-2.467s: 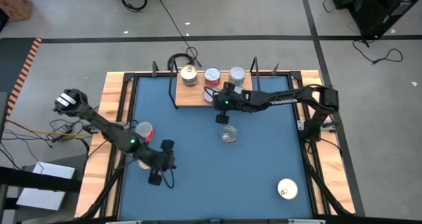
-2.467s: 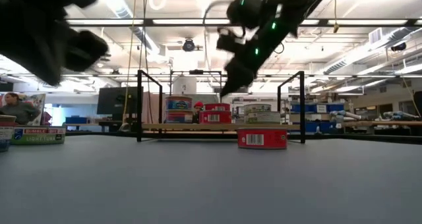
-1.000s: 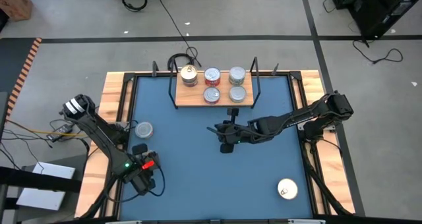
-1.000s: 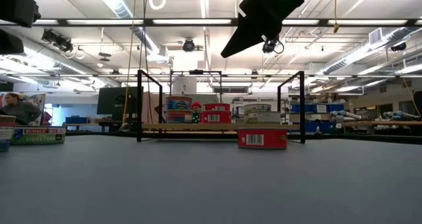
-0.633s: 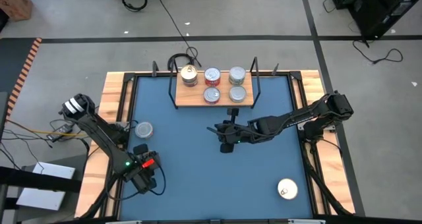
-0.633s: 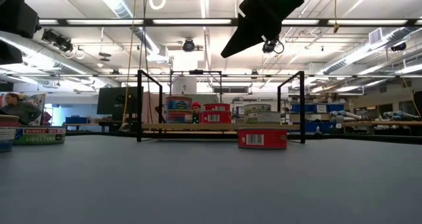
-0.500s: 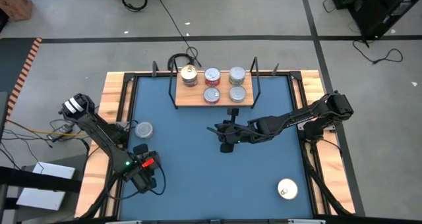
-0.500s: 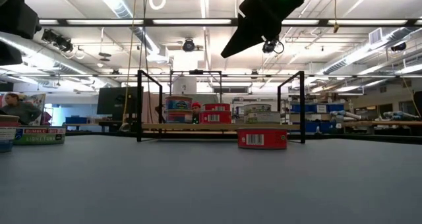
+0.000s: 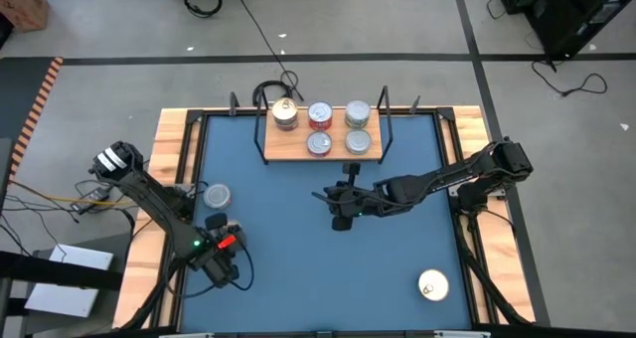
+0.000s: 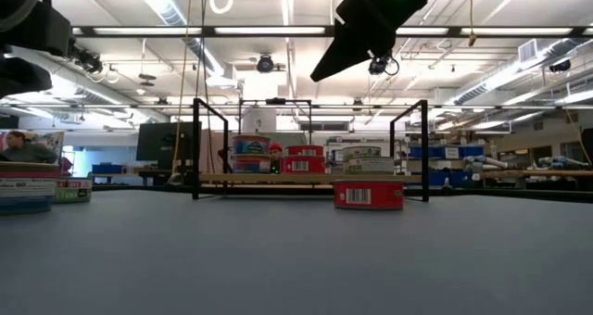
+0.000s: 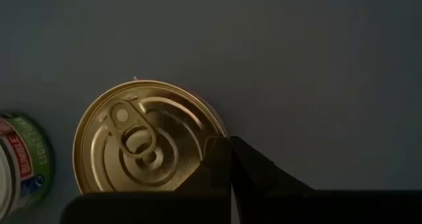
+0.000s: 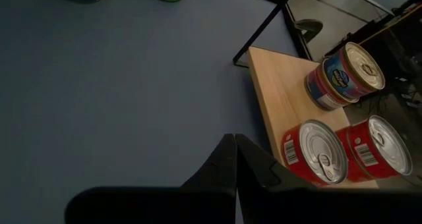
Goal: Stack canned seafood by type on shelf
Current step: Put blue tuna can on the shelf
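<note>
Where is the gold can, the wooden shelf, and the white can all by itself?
gold can (image 11: 148, 138), left wrist view, on its lid.
wooden shelf (image 9: 285, 146), high view, on bare board.
white can (image 9: 432, 285), high view, on its top.

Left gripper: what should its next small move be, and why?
Probably open the fingers and re-centre over the gold-lidded tin. The left gripper hangs above the tin's edge, shut on nothing, so it cannot straddle the tin as it stands.

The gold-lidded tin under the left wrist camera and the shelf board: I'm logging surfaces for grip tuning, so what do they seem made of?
The gold-lidded tin looks like metal with a gold lacquered sheen: pressed rings and a pull tab show. The shelf board looks like pale unfinished wood, with faint grain.
</note>
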